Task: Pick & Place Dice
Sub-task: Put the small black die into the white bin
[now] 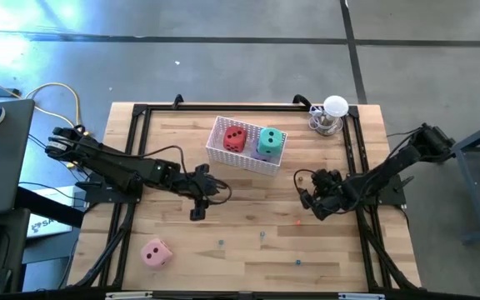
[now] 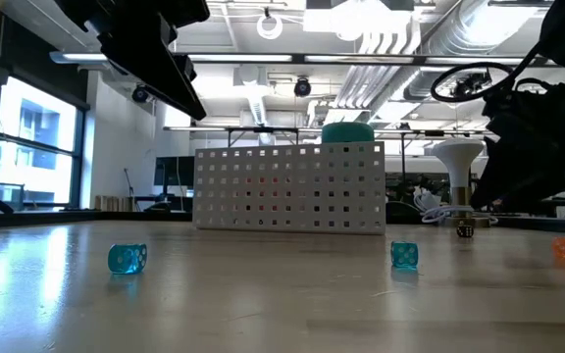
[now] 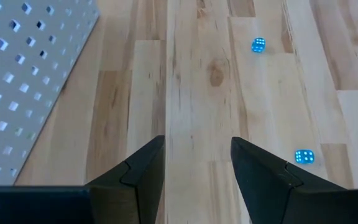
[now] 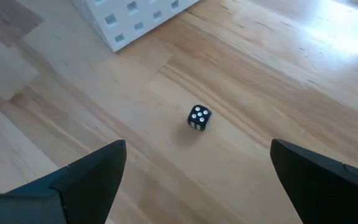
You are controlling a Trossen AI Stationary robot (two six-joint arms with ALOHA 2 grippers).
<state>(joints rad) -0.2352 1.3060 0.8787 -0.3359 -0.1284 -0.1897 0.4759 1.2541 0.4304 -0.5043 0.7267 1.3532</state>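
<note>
Two hands hover above the table (image 1: 248,250), both empty. The left hand (image 1: 198,208) sits just in front of the white basket (image 1: 245,156), its fingers (image 3: 135,180) partly spread with only bare wood between them. The right hand (image 1: 317,202) hangs near the basket's right end, fingers (image 4: 86,180) spread wide, gripping nothing; a small black die (image 4: 198,117) lies on the wood below it. The red die (image 1: 234,138) and green die (image 1: 269,142) rest inside the basket. The pink die (image 1: 156,252) lies alone near the table's front left corner, well apart from both hands.
</note>
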